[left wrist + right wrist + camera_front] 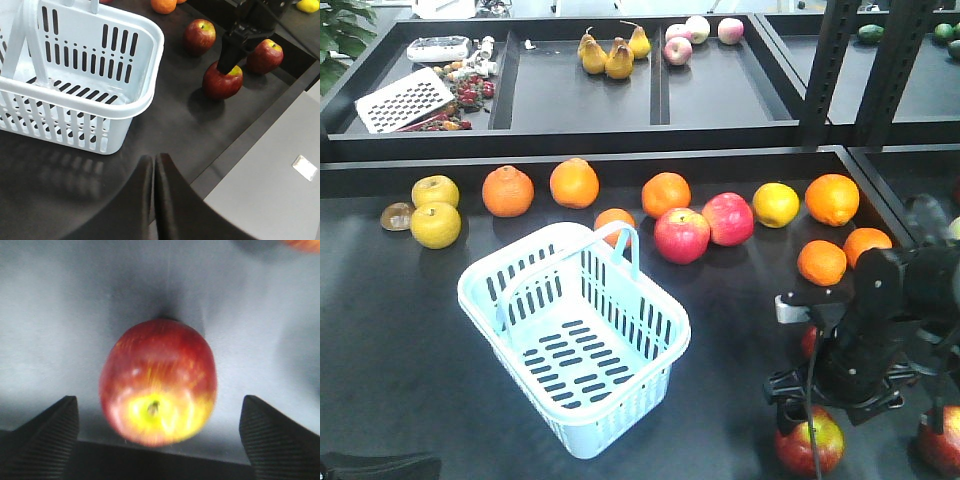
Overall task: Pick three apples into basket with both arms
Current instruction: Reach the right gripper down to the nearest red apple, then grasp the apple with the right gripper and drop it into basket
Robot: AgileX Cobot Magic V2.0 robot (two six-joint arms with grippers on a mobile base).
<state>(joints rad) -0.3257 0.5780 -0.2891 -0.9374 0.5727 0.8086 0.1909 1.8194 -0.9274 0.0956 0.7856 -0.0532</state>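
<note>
The pale blue basket stands empty left of the table's middle, and its near corner shows in the left wrist view. Three dark red apples lie to its right: one farther back, one at the right, and one under my right gripper. That gripper is open and hovers over this apple, a finger on each side and not touching it. From the front the same apple lies below the right arm. My left gripper is shut and empty near the front edge.
Oranges, yellow fruit and two larger pink-red apples line the table's back. One orange sits just behind the basket. A raised black shelf with pears stands beyond. The table's front edge runs close to my left gripper.
</note>
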